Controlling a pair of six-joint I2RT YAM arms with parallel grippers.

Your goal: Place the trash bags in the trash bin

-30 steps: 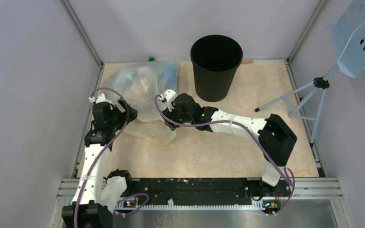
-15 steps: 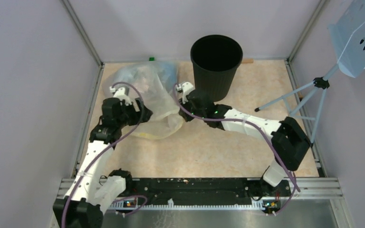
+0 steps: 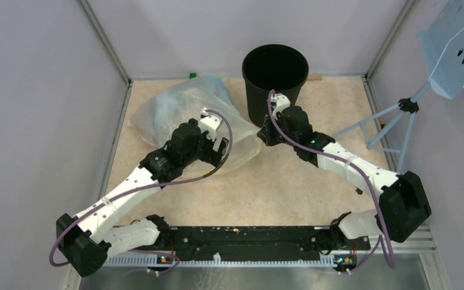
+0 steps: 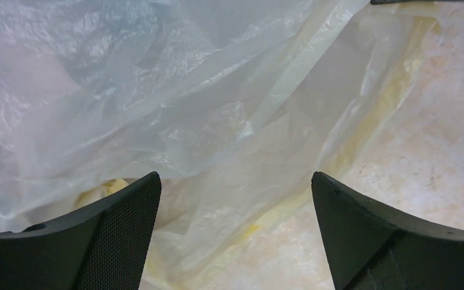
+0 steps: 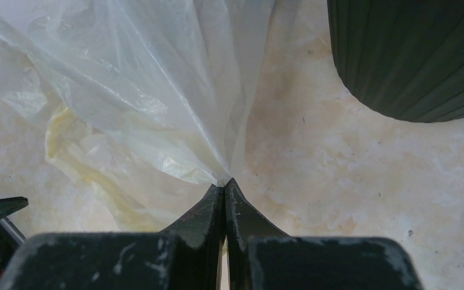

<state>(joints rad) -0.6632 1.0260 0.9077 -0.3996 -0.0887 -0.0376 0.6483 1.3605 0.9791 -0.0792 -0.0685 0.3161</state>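
Pinching one edge of the trash bag (image 5: 127, 78), the right tool (image 5: 225, 184) is clamped tight, its two black fingers pressed together and the thin film fanning out from their tips. That bag is a big, crinkly, see-through pale heap with a yellowish layer underneath. It lies on the worktop (image 3: 266, 193) at the back left and stretches right toward the trash bin (image 3: 275, 81). The bin stands upright at the back centre, mouth up, and the gripped edge sits just beside its ribbed black wall. Over on the other side, the left tool (image 4: 234, 176) is spread wide and released, gripping nothing; its fingers hover over the bag's rumpled near edge, with film showing in the gap between them. The bag lies wholly outside the bin. A pale blue perforated stand (image 3: 453, 48) on a tripod sits at the far right.
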